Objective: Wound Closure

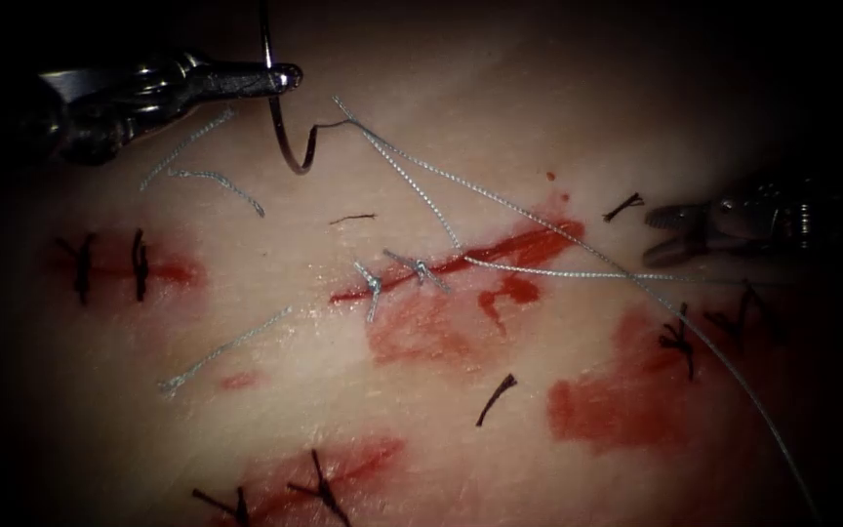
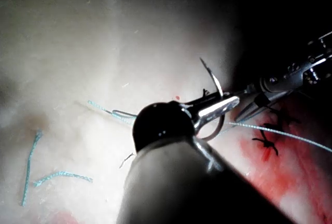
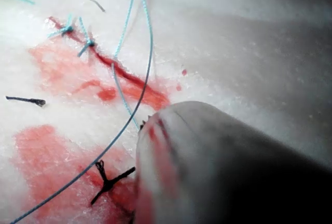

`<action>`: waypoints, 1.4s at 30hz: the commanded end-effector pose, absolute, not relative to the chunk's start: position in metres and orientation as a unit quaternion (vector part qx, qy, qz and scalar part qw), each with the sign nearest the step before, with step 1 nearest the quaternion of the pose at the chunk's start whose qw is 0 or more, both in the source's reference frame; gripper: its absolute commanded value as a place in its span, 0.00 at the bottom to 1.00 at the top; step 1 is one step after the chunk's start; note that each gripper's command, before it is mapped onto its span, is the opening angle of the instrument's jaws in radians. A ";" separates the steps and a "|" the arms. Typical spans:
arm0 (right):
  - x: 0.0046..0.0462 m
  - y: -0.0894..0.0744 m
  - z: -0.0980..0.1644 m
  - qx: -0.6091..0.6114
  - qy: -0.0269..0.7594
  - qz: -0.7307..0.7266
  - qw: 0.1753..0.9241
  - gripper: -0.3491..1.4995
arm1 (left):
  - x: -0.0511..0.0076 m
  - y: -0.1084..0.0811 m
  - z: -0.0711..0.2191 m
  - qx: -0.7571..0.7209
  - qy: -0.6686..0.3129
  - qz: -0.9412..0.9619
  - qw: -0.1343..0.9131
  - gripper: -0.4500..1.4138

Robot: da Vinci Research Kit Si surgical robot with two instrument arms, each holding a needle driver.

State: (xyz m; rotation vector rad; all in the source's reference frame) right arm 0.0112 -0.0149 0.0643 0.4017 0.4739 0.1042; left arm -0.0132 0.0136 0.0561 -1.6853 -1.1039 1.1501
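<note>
Endoscope view: your left tool (image 1: 280, 78) pinches the needle (image 1: 280, 122) mid-curve, clear above the tissue (image 1: 539, 127), upper left of the cut (image 1: 461, 262). Your right tool (image 1: 670, 234) sits spread, empty. Slack thread (image 1: 539, 220) crossing the cut could snag.

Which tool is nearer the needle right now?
Left. The left tool holds the needle partway along its curve, clear of the tissue, up and left of the cut. The right tool sits open, holding nothing, far right of the cut.
</note>
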 end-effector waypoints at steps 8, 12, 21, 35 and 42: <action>0.0117 -0.017 0.067 0.207 0.210 0.030 0.955 0.67 | -0.0137 0.014 0.057 -0.666 -0.436 0.454 0.400 0.00; 0.0118 -0.017 0.067 0.219 0.211 0.025 0.952 0.67 | -0.0137 0.014 0.057 -0.666 -0.436 0.454 0.400 0.00; 0.0123 -0.015 0.064 0.187 0.208 0.047 0.959 0.48 | -0.0137 0.014 0.057 -0.666 -0.436 0.454 0.400 0.00; 0.0111 -0.014 0.061 0.183 0.210 0.045 0.959 0.47 | -0.0137 0.014 0.057 -0.666 -0.436 0.454 0.400 0.00; 0.0112 -0.013 0.058 0.185 0.209 0.049 0.959 0.43 | -0.0137 0.014 0.057 -0.666 -0.435 0.455 0.400 0.00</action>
